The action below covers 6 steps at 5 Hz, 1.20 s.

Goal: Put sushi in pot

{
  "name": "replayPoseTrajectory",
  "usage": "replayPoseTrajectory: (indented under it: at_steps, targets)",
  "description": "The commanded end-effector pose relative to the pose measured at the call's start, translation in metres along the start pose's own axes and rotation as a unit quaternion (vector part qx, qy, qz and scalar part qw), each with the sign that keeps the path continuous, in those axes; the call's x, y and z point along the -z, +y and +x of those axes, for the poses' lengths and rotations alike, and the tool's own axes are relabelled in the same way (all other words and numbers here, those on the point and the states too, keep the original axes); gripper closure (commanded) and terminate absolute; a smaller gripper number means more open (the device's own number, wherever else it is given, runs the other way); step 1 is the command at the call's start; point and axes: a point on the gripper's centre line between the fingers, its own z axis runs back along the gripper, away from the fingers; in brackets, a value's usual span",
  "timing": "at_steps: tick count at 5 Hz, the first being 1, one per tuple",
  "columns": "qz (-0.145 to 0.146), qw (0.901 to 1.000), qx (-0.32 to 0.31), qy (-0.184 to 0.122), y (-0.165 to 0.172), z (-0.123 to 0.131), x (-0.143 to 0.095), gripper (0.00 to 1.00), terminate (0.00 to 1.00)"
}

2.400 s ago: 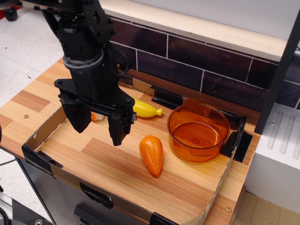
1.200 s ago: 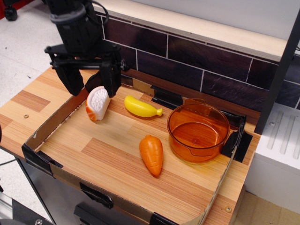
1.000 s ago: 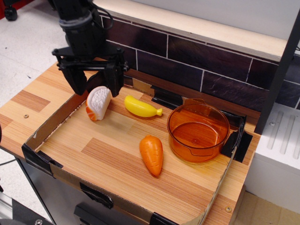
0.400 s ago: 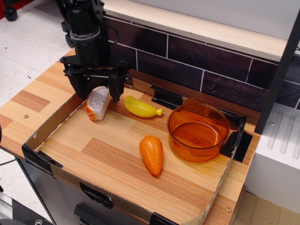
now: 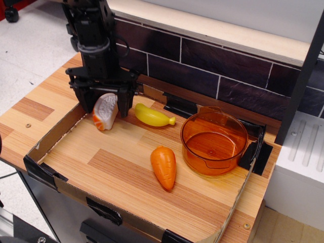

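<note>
The sushi (image 5: 105,111), a white bumpy rice block with an orange side, stands tilted at the back left of the wooden tray floor. My black gripper (image 5: 105,104) hangs over it from above, open, with one finger on each side of the sushi's upper part. The jaws straddle it; I cannot tell if they touch it. The pot (image 5: 214,142), round transparent orange plastic with small side handles, stands empty at the right of the tray, far from the gripper.
A yellow banana (image 5: 153,116) lies just right of the sushi. An orange carrot (image 5: 164,167) lies in the middle front. A low cardboard rim (image 5: 48,142) with black tape corners borders the tray. A dark tiled wall (image 5: 217,71) runs behind.
My gripper went from the front to the back left and has now lowered around the sushi. The sushi, banana, carrot and pot have not moved.
</note>
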Motion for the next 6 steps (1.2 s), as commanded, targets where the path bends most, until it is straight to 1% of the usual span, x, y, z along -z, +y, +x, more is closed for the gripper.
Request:
replayPoseTrajectory:
  at_steps: [1, 2, 3, 4, 5, 6]
  targets:
    - [0.011, 0.9998, 0.006, -0.014, 0.001, 0.003, 0.000, 0.00, 0.00]
    - [0.007, 0.9999, 0.007, -0.011, 0.003, 0.003, -0.003, 1.00, 0.00]
    - [0.009, 0.9996, 0.004, -0.027, 0.006, 0.001, -0.014, 1.00, 0.00]
    - [0.015, 0.9995, 0.010, -0.025, -0.003, -0.006, -0.038, 1.00, 0.00]
    - [0.043, 0.9986, 0.019, -0.024, -0.033, -0.017, -0.070, 1.00, 0.00]
    - [0.027, 0.9995, 0.017, -0.008, -0.068, -0.022, -0.077, 1.00, 0.00]
